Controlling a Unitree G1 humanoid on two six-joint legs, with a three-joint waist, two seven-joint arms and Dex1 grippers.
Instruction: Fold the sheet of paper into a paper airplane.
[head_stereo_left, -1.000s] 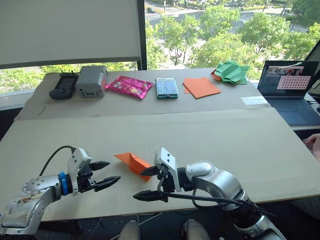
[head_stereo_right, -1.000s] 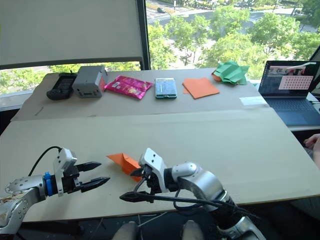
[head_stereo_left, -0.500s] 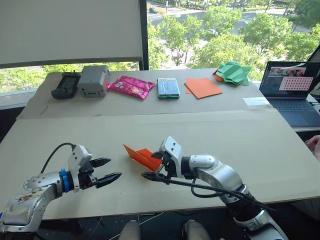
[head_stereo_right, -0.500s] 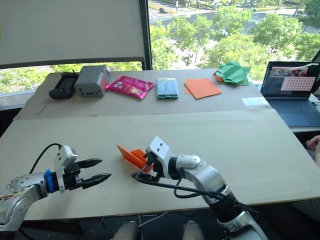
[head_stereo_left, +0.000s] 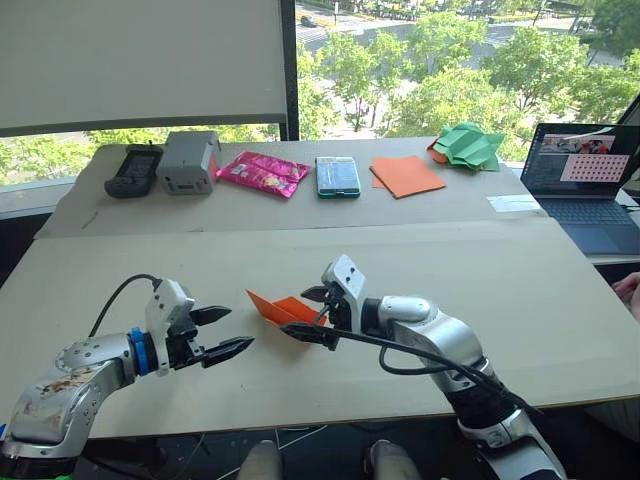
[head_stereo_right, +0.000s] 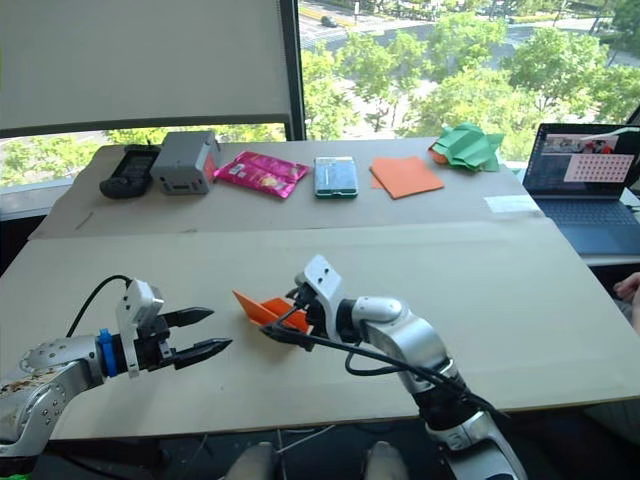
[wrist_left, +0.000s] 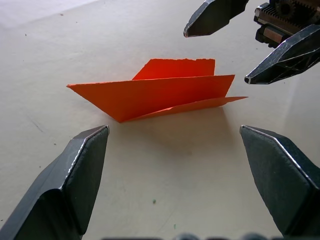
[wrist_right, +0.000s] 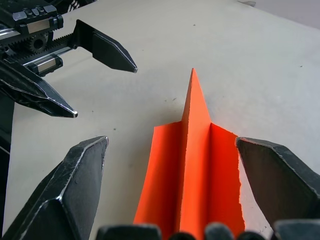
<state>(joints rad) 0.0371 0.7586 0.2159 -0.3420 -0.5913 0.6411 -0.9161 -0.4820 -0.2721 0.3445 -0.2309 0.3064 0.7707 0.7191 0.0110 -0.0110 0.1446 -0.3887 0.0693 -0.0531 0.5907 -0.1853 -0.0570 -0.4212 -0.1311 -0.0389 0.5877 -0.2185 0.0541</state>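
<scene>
left gripper (head_stereo_left: 228, 331) spread wide, hovering just left of the paper airplane (head_stereo_left: 283, 310). airplane resting near the table's (head_stereo_left: 520, 290) near edge, nose pointing left, wings already folded. right gripper (head_stereo_left: 307, 315) spread wide around the tail, apparently not pinching. looks like final creasing; next calls for closing on the keel.

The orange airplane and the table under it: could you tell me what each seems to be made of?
Airplane: thin matte orange paper, judging by its sharp creases, layered flaps and one ragged edge. Table: a pale beige matte board, possibly cardboard or laminate; the look leaves that open.
</scene>
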